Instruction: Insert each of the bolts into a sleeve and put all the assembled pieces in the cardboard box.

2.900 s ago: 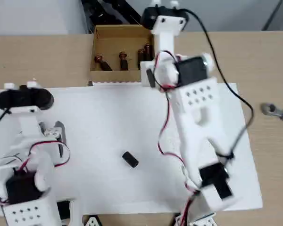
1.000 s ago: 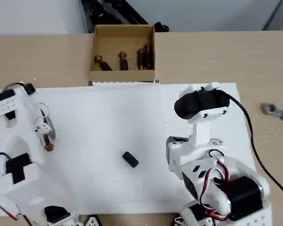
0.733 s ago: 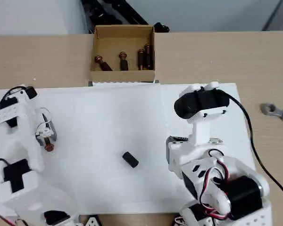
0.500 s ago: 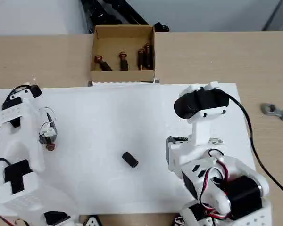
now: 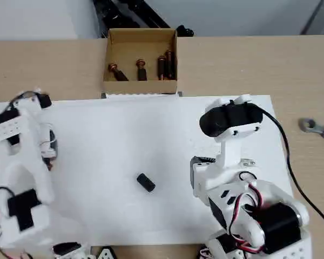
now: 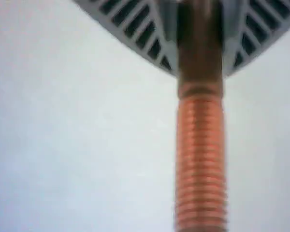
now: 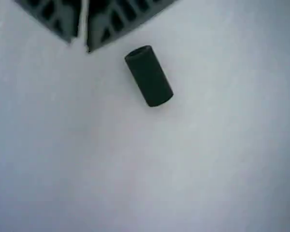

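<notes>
High view: a cardboard box is seen at the far edge of the table, with four assembled pieces laid inside it. A black sleeve is seen lying on the white sheet, near its middle, between the two arms and apart from both.

Left wrist view: a copper bolt is clamped by the left gripper, its threaded shank projecting beyond the jaws.

Right wrist view: the right gripper is closed to a narrow slit, just beside the sleeve and not touching it.
</notes>
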Robot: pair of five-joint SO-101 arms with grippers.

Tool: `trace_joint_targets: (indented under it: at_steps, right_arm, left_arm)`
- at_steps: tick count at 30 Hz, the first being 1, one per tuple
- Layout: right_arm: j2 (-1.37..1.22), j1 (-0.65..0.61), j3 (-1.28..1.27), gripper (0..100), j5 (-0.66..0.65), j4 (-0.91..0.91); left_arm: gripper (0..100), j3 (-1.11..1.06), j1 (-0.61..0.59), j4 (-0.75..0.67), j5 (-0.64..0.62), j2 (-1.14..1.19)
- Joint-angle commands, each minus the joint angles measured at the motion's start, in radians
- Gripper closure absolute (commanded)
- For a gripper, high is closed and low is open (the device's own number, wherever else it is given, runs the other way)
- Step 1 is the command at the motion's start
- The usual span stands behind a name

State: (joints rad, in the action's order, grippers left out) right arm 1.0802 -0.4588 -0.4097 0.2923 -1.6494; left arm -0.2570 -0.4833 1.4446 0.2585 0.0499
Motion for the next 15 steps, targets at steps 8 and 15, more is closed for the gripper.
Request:
trace_joint_targets:
  at_steps: [8,15]
  right_arm:
    - [0.007,0.005,0.005,99.1,0.009,0.018]
    - [0.008,0.007,0.005,99.1,0.008,0.010]
  left_arm:
    - [99,0.142,0.043,0.170,0.611,-0.393]
    - [99,0.094,0.044,0.236,0.985,-0.387]
